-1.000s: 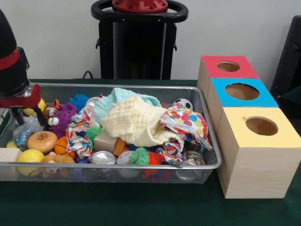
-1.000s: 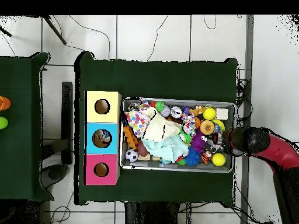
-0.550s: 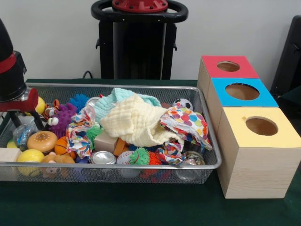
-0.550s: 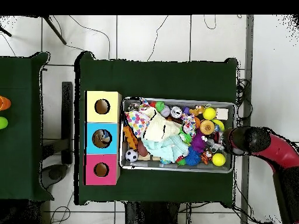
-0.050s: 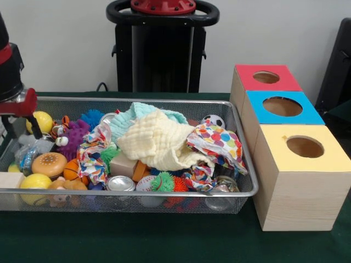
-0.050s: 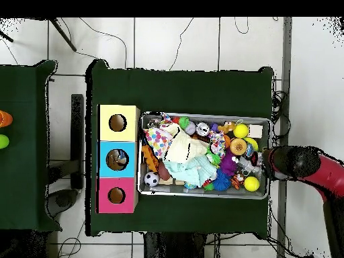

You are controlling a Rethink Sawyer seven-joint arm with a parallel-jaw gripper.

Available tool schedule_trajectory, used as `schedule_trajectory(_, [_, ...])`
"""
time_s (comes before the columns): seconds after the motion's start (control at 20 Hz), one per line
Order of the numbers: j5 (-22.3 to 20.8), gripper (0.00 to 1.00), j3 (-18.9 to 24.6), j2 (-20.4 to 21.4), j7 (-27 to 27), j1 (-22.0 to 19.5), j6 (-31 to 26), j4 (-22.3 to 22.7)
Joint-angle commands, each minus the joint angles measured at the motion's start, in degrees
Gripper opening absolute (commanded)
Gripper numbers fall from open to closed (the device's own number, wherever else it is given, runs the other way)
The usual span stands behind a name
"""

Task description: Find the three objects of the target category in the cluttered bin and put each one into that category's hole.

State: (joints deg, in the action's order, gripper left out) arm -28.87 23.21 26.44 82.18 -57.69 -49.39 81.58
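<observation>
One arm only. Front view: pincer hangs at the wire bin's left end, prongs apart, holding nothing; yellow ball just beside it, clutter lies rightward. Overhead view: pincer sits over the bin's right rim; three boxes stand beyond the opposite end.

Tool cut by left edge; cloths hide bin middle contents.

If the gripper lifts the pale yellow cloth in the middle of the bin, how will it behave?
The pale yellow cloth lies crumpled in soft folds, so it will probably hang limp and look light. It is draped over toys and touches the polka-dot cloth, so it may drag neighbours or uncover hidden ones.
</observation>
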Motion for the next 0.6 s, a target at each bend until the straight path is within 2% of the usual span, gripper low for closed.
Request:
schedule_trajectory(0.05, [0.46,1.0,1.53,0.32,-6.15,1.15,-5.75,1.69])
schedule_trajectory(0.3, [-1.17,1.0,1.76,-7.33,-6.89,2.52,-4.0,-5.68])
schedule_trajectory(0.45, [-1.29,1.0,2.1,-10.38,-7.13,2.7,-2.33,-7.79])
schedule_trajectory(0.6, [-0.95,1.0,2.24,-11.34,-6.97,2.79,-1.83,-8.32])
